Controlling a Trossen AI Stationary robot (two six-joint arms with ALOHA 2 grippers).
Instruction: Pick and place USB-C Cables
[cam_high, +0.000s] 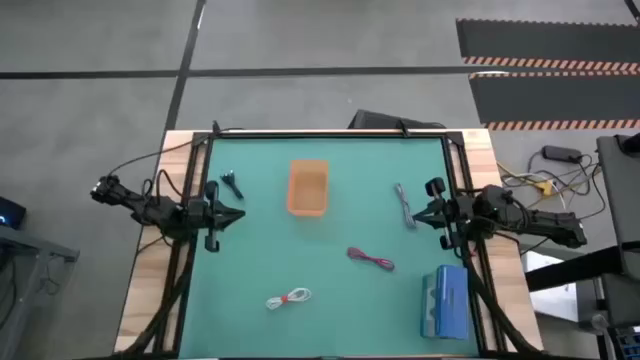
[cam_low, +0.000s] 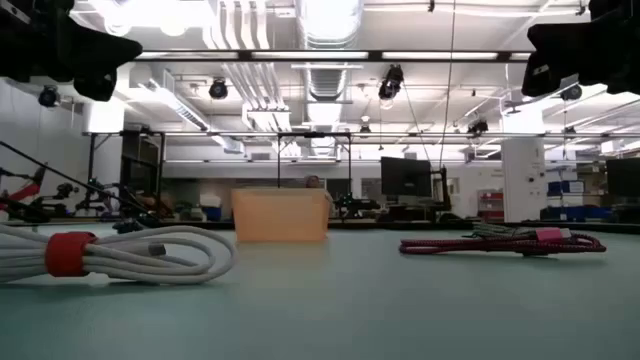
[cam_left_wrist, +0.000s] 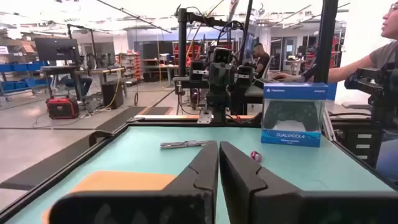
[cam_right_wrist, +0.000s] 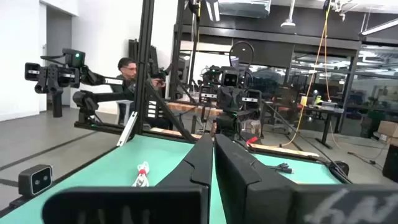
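Four cables lie flat on the green table (cam_high: 330, 320). The black one (cam_high: 231, 185) is at the far left, the grey one (cam_high: 403, 205) at the right, the dark red one (cam_high: 371, 259) near the middle and the white one (cam_high: 289, 298) toward the near edge. My left gripper (cam_high: 238, 216) hovers shut and empty at the table's left edge, near the black cable. My right gripper (cam_high: 418, 213) hovers shut and empty at the right edge, beside the grey cable. The left wrist view shows the shut fingers (cam_left_wrist: 219, 149), and the right wrist view shows the same (cam_right_wrist: 213, 146).
An orange bin (cam_high: 307, 187) stands at the far middle of the table. A blue box (cam_high: 446, 300) lies at the near right corner. A dark frame (cam_high: 195, 250) runs along the table's sides. A person (cam_right_wrist: 127, 68) sits beyond the table.
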